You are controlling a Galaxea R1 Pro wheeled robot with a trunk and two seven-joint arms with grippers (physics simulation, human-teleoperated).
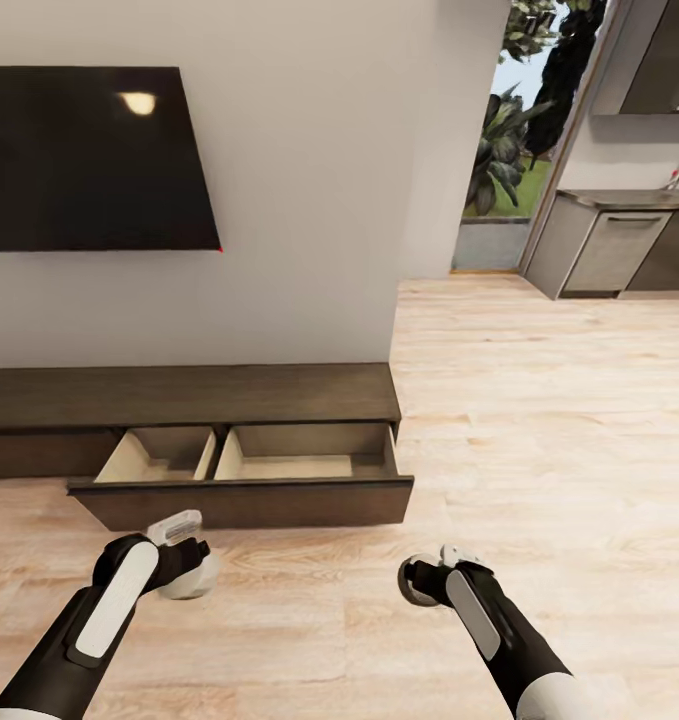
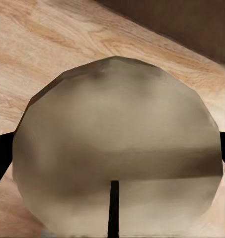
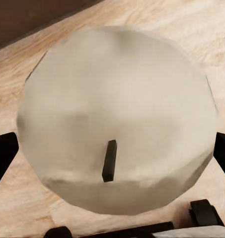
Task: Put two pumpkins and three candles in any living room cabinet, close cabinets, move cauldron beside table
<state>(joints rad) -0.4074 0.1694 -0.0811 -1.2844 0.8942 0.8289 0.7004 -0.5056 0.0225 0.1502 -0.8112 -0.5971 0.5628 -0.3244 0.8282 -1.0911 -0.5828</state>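
You've got a pale, rounded candle [image 2: 117, 153] with a dark wick clamped in your left gripper [image 1: 191, 560], and another candle [image 3: 117, 129] clamped in the right gripper [image 1: 429, 578]. Just ahead of both, the dark-brown cabinet [image 1: 189, 395] has its beige-lined drawer [image 1: 244, 500] pulled out over the light wood floor [image 1: 539, 420], below a wall TV [image 1: 84, 155].

The head camera looks forward and down over both arms at the open-drawered cabinet [image 1: 241, 470] ahead of the grippers, while each wrist camera peers at close range along its fingers onto a pale candle, sharing the wood floor [image 1: 539, 420].
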